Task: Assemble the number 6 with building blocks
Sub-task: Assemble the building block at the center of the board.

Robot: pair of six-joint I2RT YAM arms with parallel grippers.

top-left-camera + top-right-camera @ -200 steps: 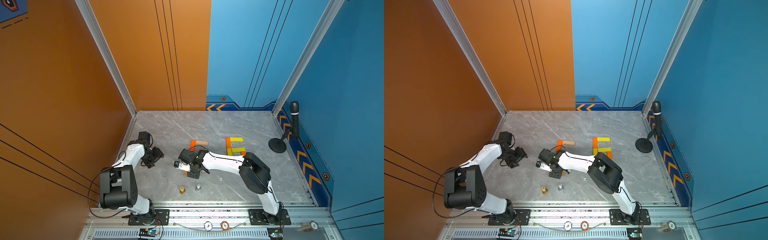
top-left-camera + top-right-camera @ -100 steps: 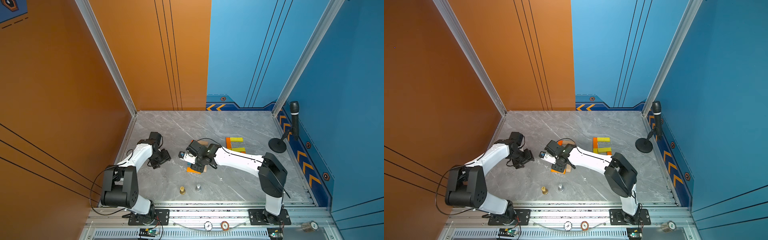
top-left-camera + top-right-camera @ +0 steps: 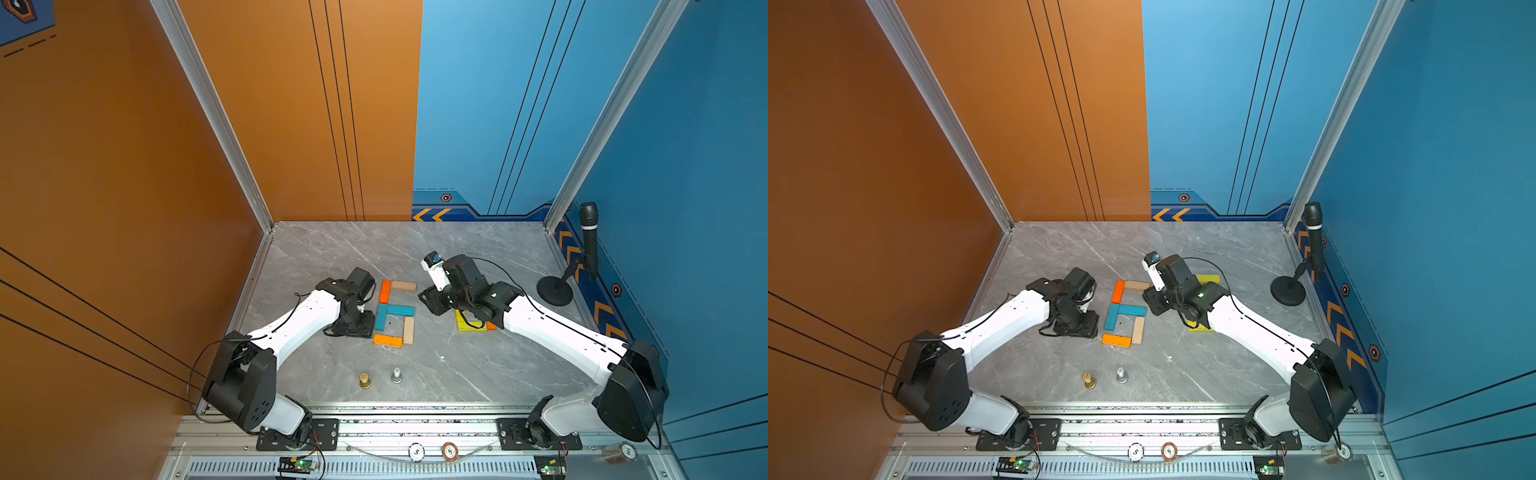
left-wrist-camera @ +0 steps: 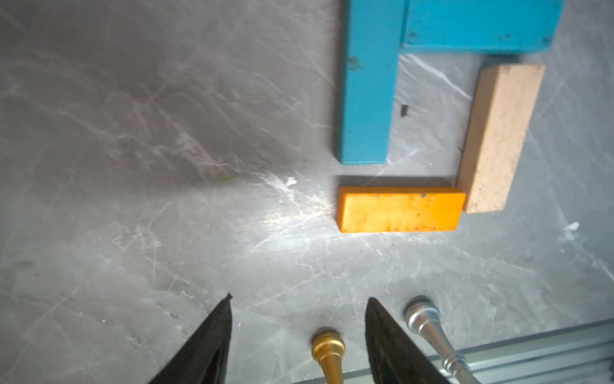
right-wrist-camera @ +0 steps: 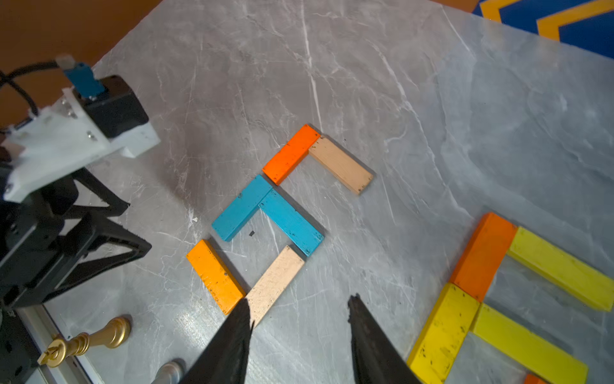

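Blocks (image 3: 400, 309) shaped as a 6 lie on the worktop (image 3: 457, 374) between left jaws and right jaws, both spread.

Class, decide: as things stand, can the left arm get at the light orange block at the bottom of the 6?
Probably yes. The left hand, open and empty, hangs close beside the light orange block, with only bare table between them.

Both arms stretched forward, left tool (image 4: 299, 297) jaws parted, empty; right tool (image 5: 299, 298) the same
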